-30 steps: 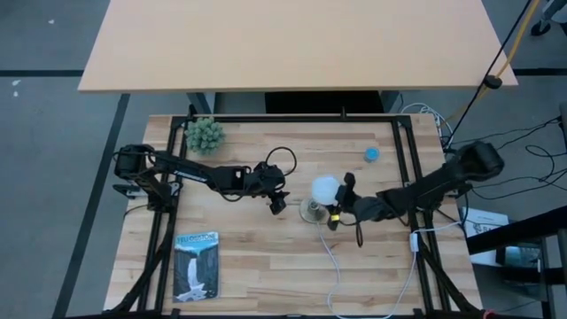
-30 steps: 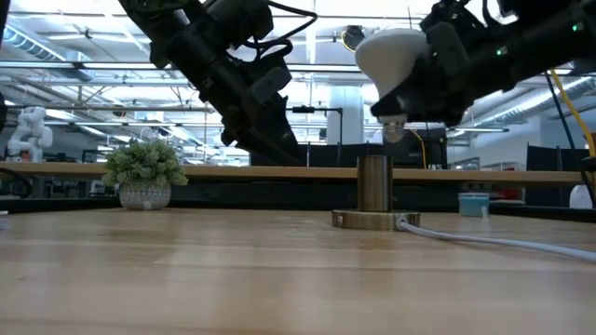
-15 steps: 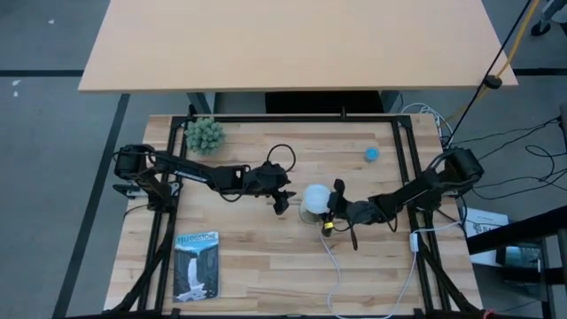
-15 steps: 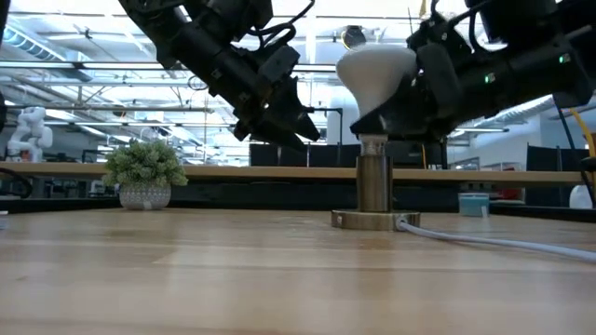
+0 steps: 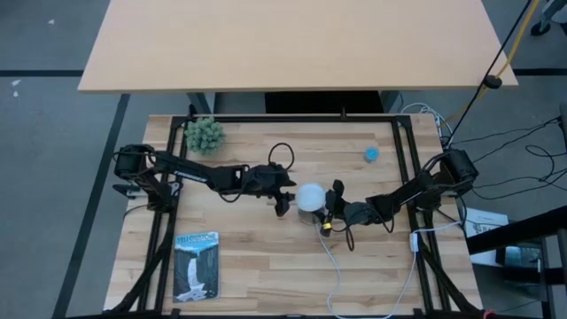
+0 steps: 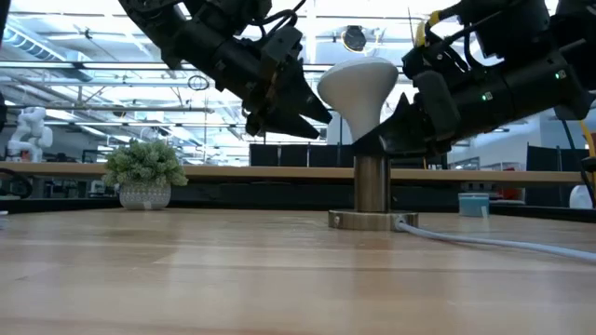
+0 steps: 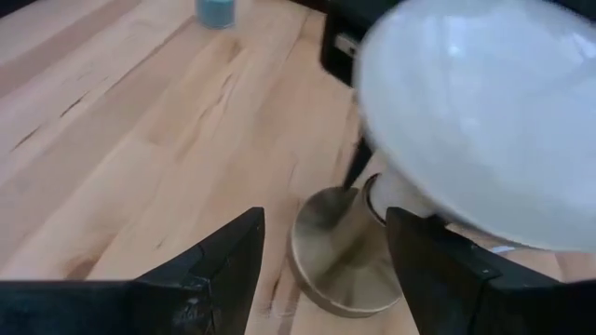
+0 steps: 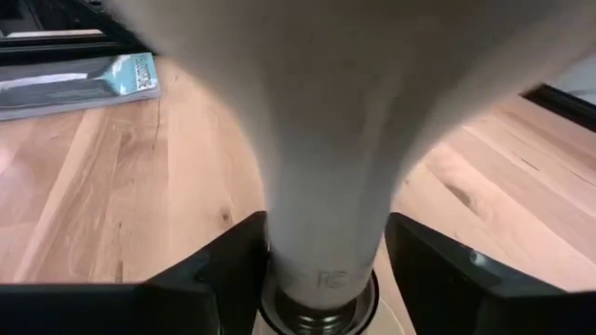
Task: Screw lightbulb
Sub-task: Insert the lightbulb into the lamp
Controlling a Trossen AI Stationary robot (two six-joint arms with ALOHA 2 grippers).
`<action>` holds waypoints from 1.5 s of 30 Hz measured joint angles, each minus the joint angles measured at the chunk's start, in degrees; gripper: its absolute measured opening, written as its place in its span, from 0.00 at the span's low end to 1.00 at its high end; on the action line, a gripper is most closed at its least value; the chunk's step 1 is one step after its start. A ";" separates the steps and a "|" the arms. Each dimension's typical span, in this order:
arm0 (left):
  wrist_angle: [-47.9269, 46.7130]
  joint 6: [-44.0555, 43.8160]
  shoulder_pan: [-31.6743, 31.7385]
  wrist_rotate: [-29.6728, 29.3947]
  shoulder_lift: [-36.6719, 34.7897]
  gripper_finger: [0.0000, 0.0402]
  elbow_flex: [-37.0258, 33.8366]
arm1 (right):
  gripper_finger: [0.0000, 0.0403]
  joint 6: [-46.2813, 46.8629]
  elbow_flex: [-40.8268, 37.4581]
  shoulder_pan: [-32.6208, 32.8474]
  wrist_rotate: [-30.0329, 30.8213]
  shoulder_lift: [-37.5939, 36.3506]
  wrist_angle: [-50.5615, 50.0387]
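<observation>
Right claw (image 5: 329, 206) stands at the narrow body of the lightbulb (image 5: 310, 197), one dark finger on each side; the right wrist view shows slivers of space between the fingers and the white body, so the jaws look parted rather than clamped, though I cannot tell for sure whether either finger touches it. Left claw (image 5: 282, 202) waits just on the other side of the bulb, jaws spread and holding nothing, its fingertips pointed at the dome.

Underneath is a pale wooden plank bench (image 5: 257, 257) ringed by a black metal frame (image 5: 400, 146). Beyond it stands a larger tan tabletop (image 5: 292, 44) on a grey floor, and the low view looks into a bright hall with ceiling lights and glazing.

Taking the bulb as the landmark: it sits upright near the middle of the bench, screw end down in the mouth of a metal socket (image 6: 373, 183) on a round base disc (image 6: 364, 221). A white cord (image 5: 337, 266) runs from the disc toward the near edge. Its frosted dome is broad and rounded on top, narrowing through a smooth white cone to the neck.

Well off to the left arm's side, near the front, lies a printed booklet (image 5: 196, 265). A small potted plant (image 5: 205, 135) stands at the far corner on that same side. A little blue cap (image 5: 371, 154) lies beyond the bulb toward the right arm.
</observation>
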 joint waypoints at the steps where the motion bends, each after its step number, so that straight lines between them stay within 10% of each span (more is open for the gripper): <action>1: 0.02 0.08 0.00 0.15 0.02 0.57 -0.01 | 0.52 0.00 0.00 0.00 -0.02 0.00 0.04; 21: 2.50 1.77 -0.82 1.64 0.01 0.57 0.00 | 0.32 -3.21 0.02 0.11 0.07 -0.04 0.33; 45: 4.69 3.27 -1.88 1.42 0.00 0.57 -0.01 | 0.38 -3.17 0.06 0.13 0.02 -0.11 0.05</action>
